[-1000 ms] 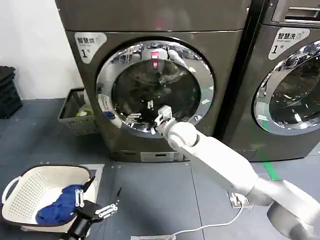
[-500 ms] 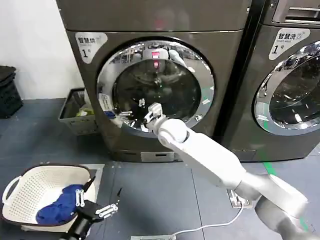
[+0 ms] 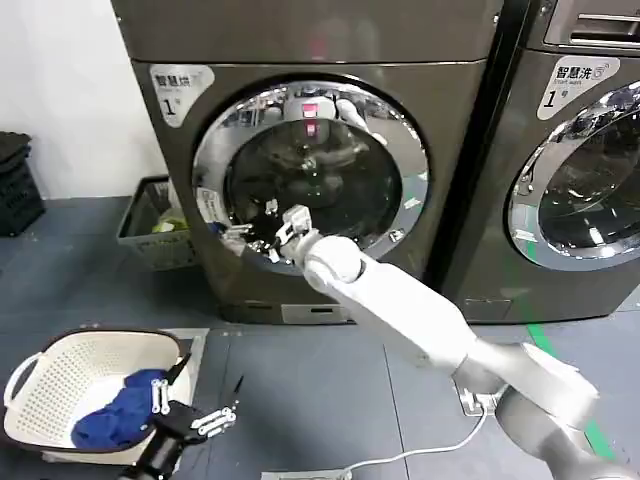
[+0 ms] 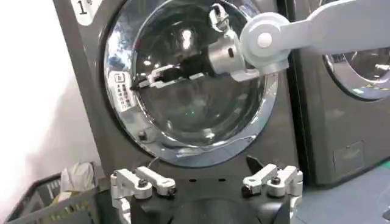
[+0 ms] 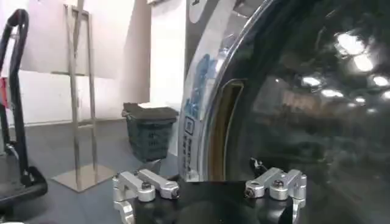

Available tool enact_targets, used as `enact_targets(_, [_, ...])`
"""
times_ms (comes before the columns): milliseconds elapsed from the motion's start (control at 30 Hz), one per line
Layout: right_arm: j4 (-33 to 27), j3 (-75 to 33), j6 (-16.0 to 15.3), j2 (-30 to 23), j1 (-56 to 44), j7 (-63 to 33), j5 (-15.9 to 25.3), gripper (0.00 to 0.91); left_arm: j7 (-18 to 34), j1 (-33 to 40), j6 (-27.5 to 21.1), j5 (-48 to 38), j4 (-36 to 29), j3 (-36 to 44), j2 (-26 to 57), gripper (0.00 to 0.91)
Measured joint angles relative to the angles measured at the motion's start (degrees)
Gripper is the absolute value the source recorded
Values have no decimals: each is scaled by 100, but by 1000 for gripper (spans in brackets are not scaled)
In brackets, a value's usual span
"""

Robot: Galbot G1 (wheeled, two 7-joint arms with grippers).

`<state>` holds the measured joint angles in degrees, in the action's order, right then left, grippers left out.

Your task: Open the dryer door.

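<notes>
The dryer door (image 3: 335, 160) is a round porthole with a wide chrome ring around dark glass, lying flush with the grey machine front. A blue-and-white sticker (image 3: 207, 207) sits on its left rim. My right gripper (image 3: 250, 236) reaches across the lower left of the glass, open, its tips close to the rim just right of the sticker. The right wrist view shows the sticker (image 5: 191, 115) and a narrow recess (image 5: 223, 119) in the rim ahead of the open right gripper (image 5: 210, 189). My left gripper (image 3: 195, 418) hangs low near the floor, open and empty (image 4: 209, 184), facing the door (image 4: 195, 115).
A second grey machine (image 3: 580, 170) with a similar round door stands to the right. A white laundry basket (image 3: 60, 375) holding a blue cloth (image 3: 120, 415) sits on the floor at the lower left. A grey crate (image 3: 150, 228) stands beside the dryer. A white cable (image 3: 420, 452) runs along the floor.
My right arm has swept leftward across the door glass, bringing the gripper from the lower middle to the left rim near the sticker. The left arm has not moved.
</notes>
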<state>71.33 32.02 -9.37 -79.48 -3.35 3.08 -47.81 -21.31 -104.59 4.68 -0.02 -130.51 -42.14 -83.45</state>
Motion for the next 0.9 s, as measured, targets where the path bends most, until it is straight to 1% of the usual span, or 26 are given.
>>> enact_targets(433, [-618,-21,90,-295,147,560,60,907,0,-27,1,-26,-48,-40,0,907])
enact_targets(900, [-1256,-6,218,-469,282,1161,181,907,0,-44,3,-12,-45,-8,-4,907])
